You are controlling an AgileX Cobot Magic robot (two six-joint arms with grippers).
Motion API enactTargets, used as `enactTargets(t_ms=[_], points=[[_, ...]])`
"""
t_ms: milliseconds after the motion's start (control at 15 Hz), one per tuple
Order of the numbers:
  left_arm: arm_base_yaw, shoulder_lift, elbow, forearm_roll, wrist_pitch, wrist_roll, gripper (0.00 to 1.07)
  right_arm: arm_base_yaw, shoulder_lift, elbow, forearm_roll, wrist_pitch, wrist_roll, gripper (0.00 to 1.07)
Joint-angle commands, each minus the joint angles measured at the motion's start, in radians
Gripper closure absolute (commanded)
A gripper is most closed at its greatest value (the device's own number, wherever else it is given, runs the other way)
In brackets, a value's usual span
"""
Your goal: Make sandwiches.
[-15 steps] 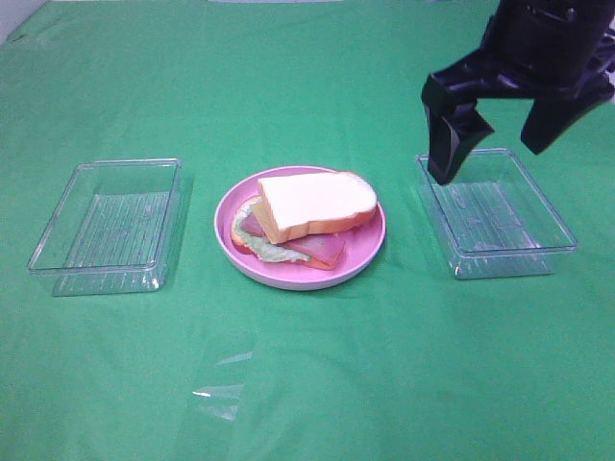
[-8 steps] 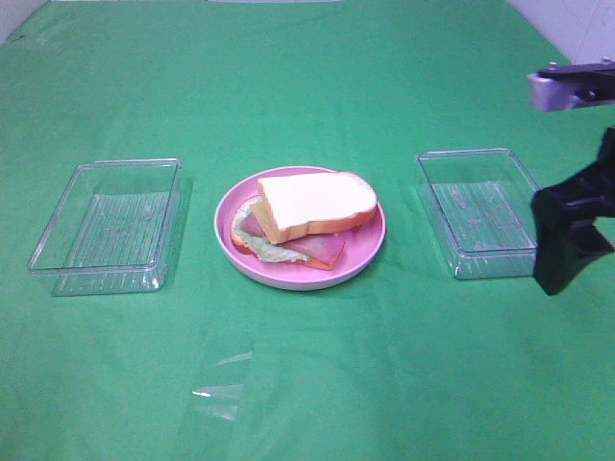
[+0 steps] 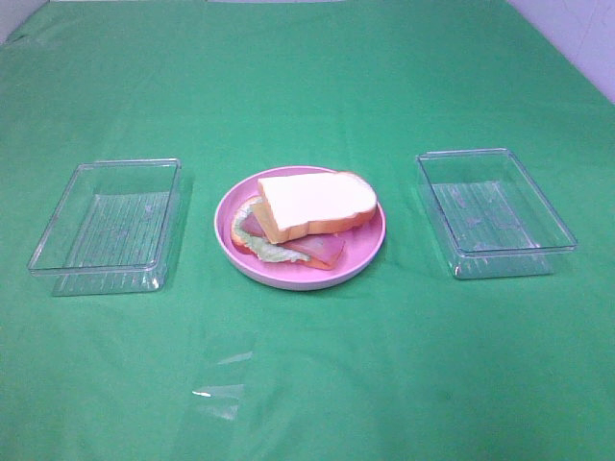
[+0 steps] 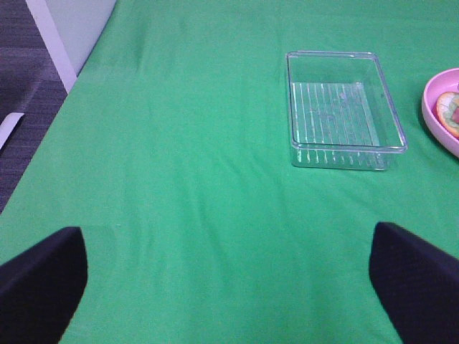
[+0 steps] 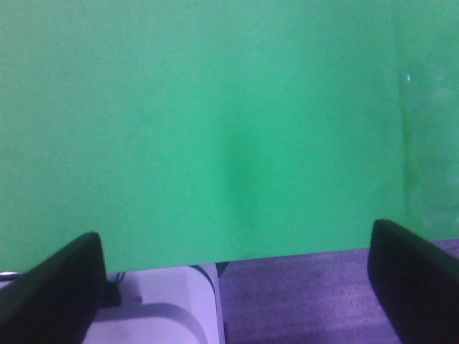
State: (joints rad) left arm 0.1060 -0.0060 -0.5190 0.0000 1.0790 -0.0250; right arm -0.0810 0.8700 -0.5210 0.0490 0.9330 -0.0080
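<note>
From the high camera I see the sandwich [image 3: 306, 219] sitting on the pink plate [image 3: 370, 245] in the middle of the green cloth [image 3: 307, 384]: a white bread slice [image 3: 315, 200] leans on top, with bacon strips [image 3: 322, 250] and a lettuce leaf [image 3: 271, 252] poking out beneath it toward the front. A clear tray [image 3: 108, 226] lies to the plate's left and another clear tray [image 3: 492, 211] to its right, both apart from it. Neither arm shows in this view. My left gripper [image 4: 229, 283] hangs over bare cloth with its fingers spread wide, holding nothing, the left tray ahead of it. My right gripper [image 5: 233, 283] is likewise spread and empty, over the cloth's edge.
</note>
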Motion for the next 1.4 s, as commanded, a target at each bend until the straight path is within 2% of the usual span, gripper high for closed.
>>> enactTargets(t_ms=[67,133,333,667,867,1400], points=[[0.003,-0.014,0.002,0.0,-0.005,0.002,0.07,-0.011,-0.155,0.062,-0.008,-0.04,0.008,0.11],[0.003,-0.014,0.002,0.0,-0.005,0.002,0.07,-0.011,-0.311,0.083,-0.008,-0.059,0.008,0.11],[0.003,-0.014,0.002,0.0,-0.005,0.002,0.07,-0.011,-0.509,0.074,0.007,-0.038,0.008,0.11],[0.003,-0.014,0.002,0.0,-0.005,0.002,0.07,-0.011,-0.743,0.044,0.018,0.096,0.008,0.11],[0.003,-0.014,0.002,0.0,-0.005,0.002,0.07,-0.011,-0.884,0.067,0.018,0.169,-0.046,0.11],[0.003,-0.014,0.002,0.0,-0.005,0.002,0.07,-0.011,-0.9,0.069,0.029,0.171,-0.045,0.11]])
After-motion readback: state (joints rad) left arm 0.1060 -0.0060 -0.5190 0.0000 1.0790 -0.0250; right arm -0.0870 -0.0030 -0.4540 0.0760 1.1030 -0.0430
